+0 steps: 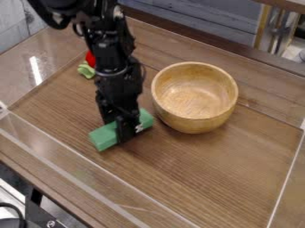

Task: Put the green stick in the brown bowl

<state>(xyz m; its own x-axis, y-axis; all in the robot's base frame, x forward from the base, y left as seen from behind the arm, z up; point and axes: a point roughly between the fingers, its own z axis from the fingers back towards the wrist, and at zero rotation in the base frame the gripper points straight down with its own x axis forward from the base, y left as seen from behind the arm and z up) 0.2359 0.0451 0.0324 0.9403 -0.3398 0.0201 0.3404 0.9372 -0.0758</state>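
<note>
Your claw (123, 125) points straight down and is clamped shut across the middle of the green stick (119, 130), its black fingers pressed against the stick's two long sides. The stick is a flat, mid-green rectangular block. It lies at a slant, with its lower left end (103, 139) near the tabletop (191, 178) and its upper right end (145, 118) toward the bowl. You cannot tell from this view whether the block is in contact with the wood or just clear of it.

Above the claw, your black arm (110, 62) rises nearly vertical and leaves the picture at the top left corner.

Just to the right of the stick stands the brown bowl (195, 96), round, light wood, thick-walled, upright, with a pale smooth interior holding nothing. The stick is outside the bowl, beside its left wall and not touching it.

Behind the arm, toward the far left, a small red toy with a green part (87, 69) rests on the tabletop, partly hidden by the arm and well apart from the stick.

A clear low barrier (36, 147) runs along the tabletop's near edge.
</note>
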